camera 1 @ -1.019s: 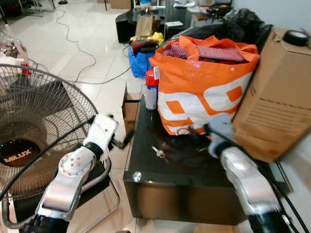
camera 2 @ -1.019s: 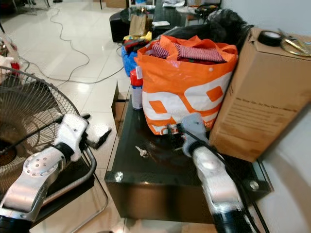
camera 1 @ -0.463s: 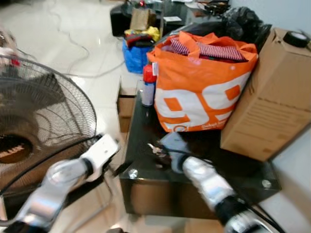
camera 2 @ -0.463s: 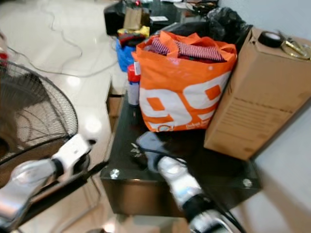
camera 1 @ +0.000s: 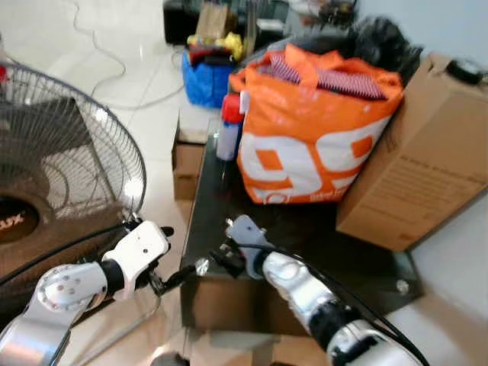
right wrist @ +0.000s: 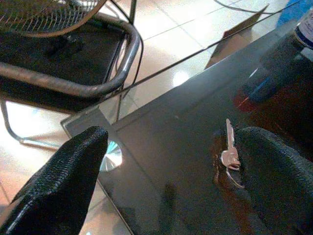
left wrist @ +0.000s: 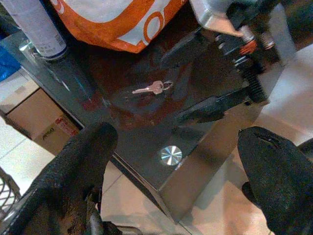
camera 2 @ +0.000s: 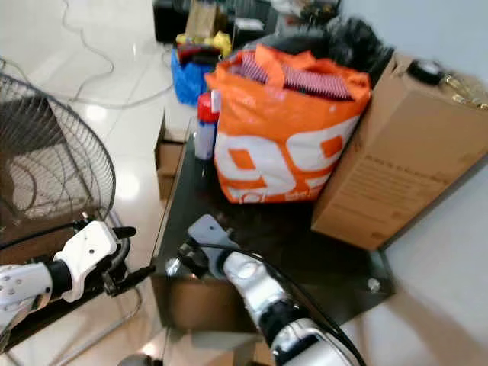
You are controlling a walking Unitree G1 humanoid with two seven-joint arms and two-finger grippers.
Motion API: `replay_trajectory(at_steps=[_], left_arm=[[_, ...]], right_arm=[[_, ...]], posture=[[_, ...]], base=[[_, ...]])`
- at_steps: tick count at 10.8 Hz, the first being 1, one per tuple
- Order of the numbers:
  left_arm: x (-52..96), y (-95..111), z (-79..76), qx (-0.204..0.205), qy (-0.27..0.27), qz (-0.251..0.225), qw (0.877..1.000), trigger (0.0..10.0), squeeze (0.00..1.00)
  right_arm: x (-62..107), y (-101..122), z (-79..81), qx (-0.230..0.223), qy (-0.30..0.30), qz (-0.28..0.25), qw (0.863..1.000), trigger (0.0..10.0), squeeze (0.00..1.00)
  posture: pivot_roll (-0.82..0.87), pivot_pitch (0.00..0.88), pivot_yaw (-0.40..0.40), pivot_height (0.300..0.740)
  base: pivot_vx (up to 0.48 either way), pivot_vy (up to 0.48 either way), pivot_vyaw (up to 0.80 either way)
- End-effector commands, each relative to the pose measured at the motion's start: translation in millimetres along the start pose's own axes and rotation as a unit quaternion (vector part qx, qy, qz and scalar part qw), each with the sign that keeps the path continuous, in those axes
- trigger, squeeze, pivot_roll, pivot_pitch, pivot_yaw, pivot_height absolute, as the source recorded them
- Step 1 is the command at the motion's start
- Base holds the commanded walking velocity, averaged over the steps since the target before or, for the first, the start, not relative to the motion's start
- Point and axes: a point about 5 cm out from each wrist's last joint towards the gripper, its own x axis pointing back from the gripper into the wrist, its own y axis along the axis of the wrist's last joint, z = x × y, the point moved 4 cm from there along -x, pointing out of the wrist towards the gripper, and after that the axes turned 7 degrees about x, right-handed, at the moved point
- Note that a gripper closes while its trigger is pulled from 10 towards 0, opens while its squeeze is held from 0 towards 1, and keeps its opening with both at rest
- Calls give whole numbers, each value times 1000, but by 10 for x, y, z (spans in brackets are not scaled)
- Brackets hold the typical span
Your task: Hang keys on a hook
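A small bunch of silver keys [right wrist: 229, 155] lies flat on the dark glass table [camera 1: 320, 229], near its front left corner. My right gripper [right wrist: 168, 142] hangs just over them, open, with the keys between its fingers and close to one fingertip [right wrist: 274, 161]. In the right wrist view the keys [left wrist: 154, 88] lie between the right gripper's two black fingers [left wrist: 210, 107]. My left gripper [camera 1: 174, 255] is open and holds nothing, off the table's front left corner and above its top.
An orange bag [camera 1: 313, 137] full of clothes and a big cardboard box [camera 1: 412, 175] stand at the back of the table, with a spray can [camera 1: 227, 130] at the left. A floor fan [camera 1: 53, 160] stands close on the left. A small carton [camera 1: 185, 164] sits on the floor.
My right gripper has swung left from the foot of the orange bag to the keys near the table's front corner. The left arm has dropped lower. The camera has shifted too.
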Motion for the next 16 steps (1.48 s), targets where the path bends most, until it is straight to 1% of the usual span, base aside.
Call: replay_trajectory(at_steps=[1, 2, 3, 4, 5, 6, 7, 8, 9, 10, 11, 12, 13, 14, 15, 16], left_arm=[[26, 67, -35, -3, -3, -10, 1000, 10000, 0], [-5, 111, -14, 0, 9, -22, 1000, 10000, 0], [-81, 201, 33, 8, 30, -48, 998, 10000, 0], [-176, 221, 96, 22, 47, -59, 997, 10000, 0], [-299, 221, 152, 19, 50, -64, 996, 10000, 0], [-449, 251, 223, 21, 55, -77, 995, 10000, 0], [-555, 286, 245, 18, 51, -82, 995, 10000, 0], [-744, 250, 265, 13, 44, -73, 996, 10000, 0], [-932, 159, 215, 30, 11, -62, 998, 10000, 702], [-1011, 93, 175, 47, -10, -45, 998, 10000, 996], [-1104, 30, 145, 49, -30, -28, 998, 10000, 1000], [-1196, -18, 150, 38, -33, -10, 999, 10000, 1000], [-1274, -60, 128, 8, -47, 13, 999, 10000, 776], [-1340, -137, 116, -37, -62, 49, 996, 10000, 0], [-1370, -193, 142, -62, -55, 73, 994, 10000, 0], [-1412, -190, 204, -76, -35, 77, 993, 10000, 0]], right_arm=[[11, 8, -116, -16, -34, -5, 999, 10000, 0], [27, 44, -161, -26, -50, -19, 998, 10000, 0], [114, 67, -283, -42, -78, -42, 995, 10000, 0], [292, 85, -452, -52, -119, -67, 989, 10000, 0], [524, 71, -649, -58, -173, -81, 980, 10000, 0], [795, 23, -803, -57, -220, -83, 970, 10000, 0], [1004, -22, -845, -63, -235, -78, 967, 10000, 0], [1284, -131, -797, -49, -224, -55, 972, 10000, 0], [1527, -182, -682, -30, -190, -35, 981, 10000, 0], [1629, -161, -624, -25, -171, -31, 984, 10000, 0], [1748, -103, -556, -16, -146, -27, 989, 10000, 0], [1809, -50, -492, -14, -122, -27, 992, 10000, 0], [1807, -34, -415, -9, -105, -21, 994, 10000, 0], [1853, -10, -346, -11, -96, -11, 995, 10000, 0], [1912, -5, -293, -19, -92, -4, 996, 10000, 0], [1980, -1, -196, -26, -84, 5, 996, 10000, 0]], posture=[[123, 125, -103, 740], [105, 111, -86, 740], [73, 77, -60, 740], [40, 48, -41, 740], [-15, 0, -7, 740], [-64, 0, 18, 740], [-84, 0, 27, 740], [-118, 0, 34, 740], [-157, 0, 47, 740], [-171, 0, 49, 740], [-196, 0, 38, 740], [-201, 0, 27, 740], [-214, 6, 21, 740], [-232, 37, 17, 740], [-251, 65, 15, 740], [-265, 89, 13, 740]], base=[[0, 0, 0], [0, 0, 0], [0, 0, 0], [0, 0, 0], [0, 0, 0], [0, 0, 0], [0, 0, 0], [0, 0, 0], [0, 0, 0], [0, 0, 0], [0, 0, 0], [0, 0, 0], [0, 0, 0], [0, 0, 0], [0, 0, 0], [0, 0, 0]])
